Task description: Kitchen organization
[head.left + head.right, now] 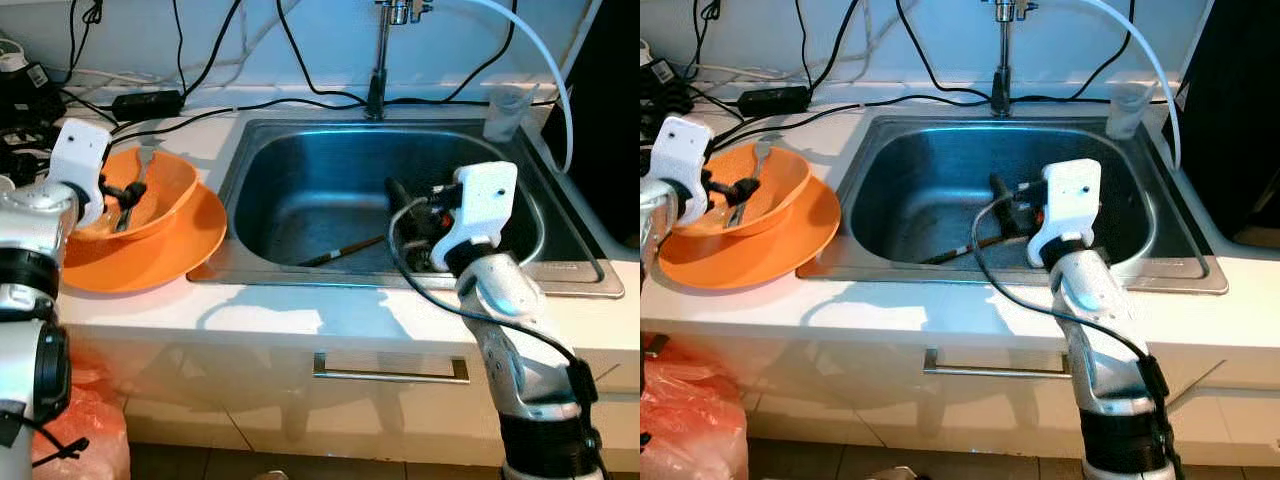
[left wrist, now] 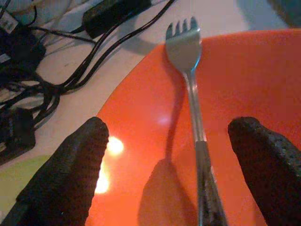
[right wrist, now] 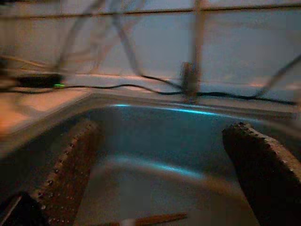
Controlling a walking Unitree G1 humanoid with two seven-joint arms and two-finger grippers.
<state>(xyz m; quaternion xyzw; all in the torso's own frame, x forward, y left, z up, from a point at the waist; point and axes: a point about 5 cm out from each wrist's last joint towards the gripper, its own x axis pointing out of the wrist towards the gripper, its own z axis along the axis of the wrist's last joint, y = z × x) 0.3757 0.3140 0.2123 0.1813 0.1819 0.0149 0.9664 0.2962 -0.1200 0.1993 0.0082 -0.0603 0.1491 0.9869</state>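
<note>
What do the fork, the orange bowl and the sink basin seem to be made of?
Fork: metal, likely stainless steel, with a silvery satin sheen.
Orange bowl: probably plastic, given its uniform saturated colour and the soft glossy highlight seen in the left wrist view; glazed ceramic can't be ruled out.
Sink basin: stainless steel, with a brushed grey surface and diffuse reflections.

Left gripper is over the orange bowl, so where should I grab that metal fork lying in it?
Grip the metal fork on its narrow handle, coming from above: it lies between the open left gripper fingers against the orange bowl, tines toward the rim.
</note>
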